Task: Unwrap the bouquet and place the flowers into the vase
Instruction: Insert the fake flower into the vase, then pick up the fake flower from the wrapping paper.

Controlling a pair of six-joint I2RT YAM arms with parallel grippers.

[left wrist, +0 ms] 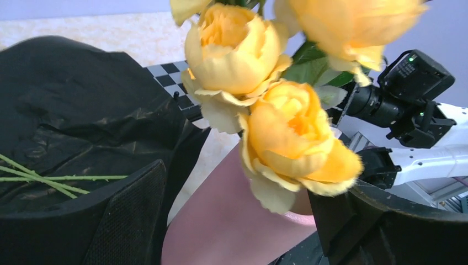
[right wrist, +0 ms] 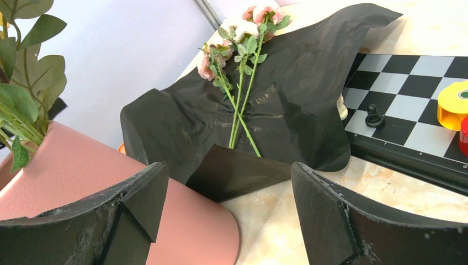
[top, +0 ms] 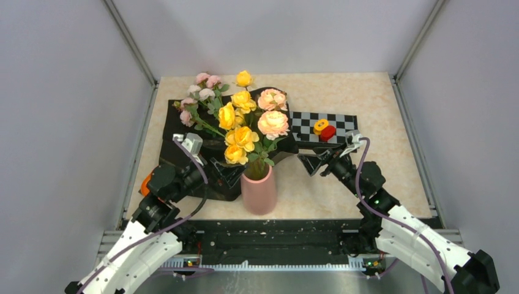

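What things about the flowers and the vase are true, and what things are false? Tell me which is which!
1. Yellow flowers stand in the pink vase. True.
2. Some pink flowers lie on the black paper. True.
3. The vase is lying on its side. False: it stands upright.
4. The left end effector is squeezing a flower. False: its fingers are wide apart and hold nothing.

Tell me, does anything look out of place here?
A few pink flowers lie loose on the black wrapping paper beside the vase, while the yellow and peach blooms stand in it.
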